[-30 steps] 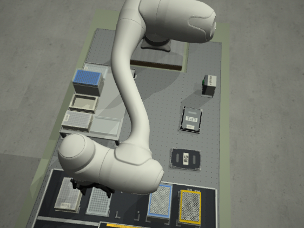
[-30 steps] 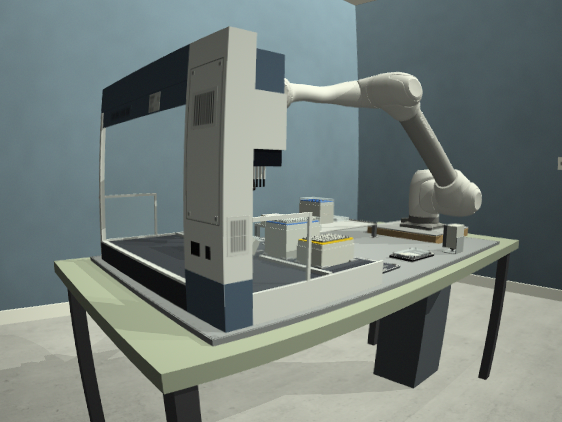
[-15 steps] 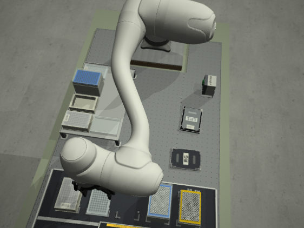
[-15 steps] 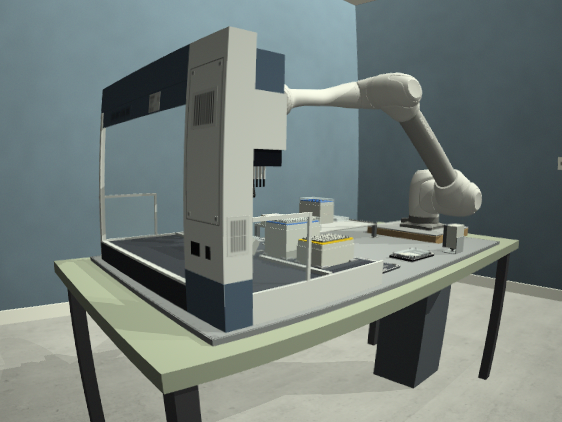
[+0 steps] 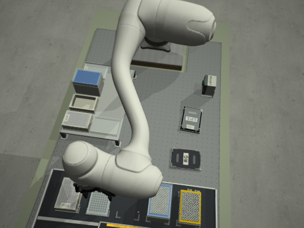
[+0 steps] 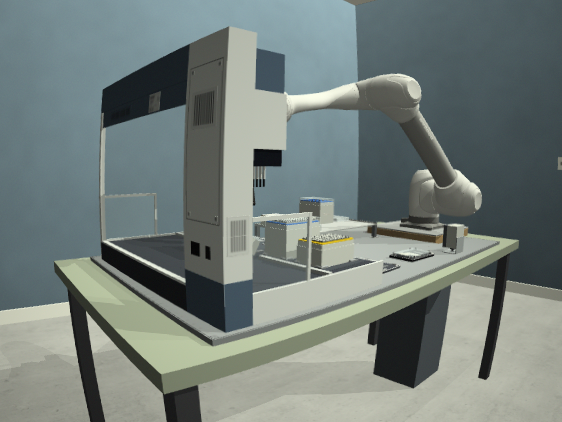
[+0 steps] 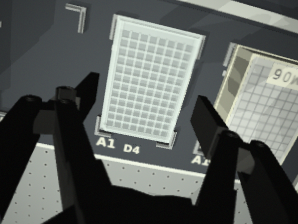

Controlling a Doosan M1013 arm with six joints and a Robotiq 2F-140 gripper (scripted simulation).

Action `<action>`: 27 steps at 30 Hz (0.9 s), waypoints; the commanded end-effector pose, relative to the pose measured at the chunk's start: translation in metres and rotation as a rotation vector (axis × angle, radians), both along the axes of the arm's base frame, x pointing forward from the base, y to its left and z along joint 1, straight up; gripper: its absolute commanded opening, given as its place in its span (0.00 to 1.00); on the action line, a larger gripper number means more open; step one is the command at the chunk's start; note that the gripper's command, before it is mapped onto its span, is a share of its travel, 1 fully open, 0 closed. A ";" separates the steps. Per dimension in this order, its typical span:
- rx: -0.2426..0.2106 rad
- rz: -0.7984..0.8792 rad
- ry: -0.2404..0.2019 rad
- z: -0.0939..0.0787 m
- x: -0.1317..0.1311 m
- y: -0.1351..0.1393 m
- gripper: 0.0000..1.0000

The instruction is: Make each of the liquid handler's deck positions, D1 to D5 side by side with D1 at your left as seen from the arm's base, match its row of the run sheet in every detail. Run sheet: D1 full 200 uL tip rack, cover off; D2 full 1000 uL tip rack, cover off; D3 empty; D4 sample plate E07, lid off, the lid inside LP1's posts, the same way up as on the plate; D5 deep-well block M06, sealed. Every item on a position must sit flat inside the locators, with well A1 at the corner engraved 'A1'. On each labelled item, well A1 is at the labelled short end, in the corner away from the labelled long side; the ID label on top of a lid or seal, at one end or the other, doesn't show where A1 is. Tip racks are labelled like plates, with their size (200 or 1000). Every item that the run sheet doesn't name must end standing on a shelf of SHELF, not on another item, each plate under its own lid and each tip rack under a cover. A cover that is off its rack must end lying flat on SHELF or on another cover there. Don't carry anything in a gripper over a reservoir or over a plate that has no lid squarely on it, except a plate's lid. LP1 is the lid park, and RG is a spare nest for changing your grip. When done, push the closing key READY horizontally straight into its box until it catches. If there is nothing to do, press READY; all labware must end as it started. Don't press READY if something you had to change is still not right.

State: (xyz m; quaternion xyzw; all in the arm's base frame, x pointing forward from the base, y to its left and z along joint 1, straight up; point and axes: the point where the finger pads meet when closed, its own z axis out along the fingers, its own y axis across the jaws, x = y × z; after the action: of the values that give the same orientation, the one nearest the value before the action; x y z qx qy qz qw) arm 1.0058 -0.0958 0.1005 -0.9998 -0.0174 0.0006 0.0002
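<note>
My gripper is open and empty; it hangs above the near edge of position D4, and in the top view it shows as a black shape under the wrist. A clear sample plate with an open well grid sits inside the D4 locators. Beside it on D5 stands the deep-well block with a label on top. A blue-framed tip rack and a yellow-framed tip rack stand uncovered on the deck. The position between the plate and the blue rack is bare. A clear lid seems to lie in LP1.
SHELF holds a blue tip rack, an open tub, a plate and a flat clear cover. RG is bare. The READY box stands at the far right. The liquid handler's gantry spans the deck.
</note>
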 end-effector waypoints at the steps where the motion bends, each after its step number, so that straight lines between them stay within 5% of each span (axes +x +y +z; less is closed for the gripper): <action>1: 0.000 0.000 -0.002 0.000 0.000 0.000 0.66; 27: 0.000 0.000 -0.002 -0.039 0.001 0.000 0.66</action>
State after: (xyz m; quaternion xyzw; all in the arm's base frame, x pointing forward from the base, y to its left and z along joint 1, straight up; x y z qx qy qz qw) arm 1.0058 -0.0958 0.0613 -0.9998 -0.0174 0.0005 0.0002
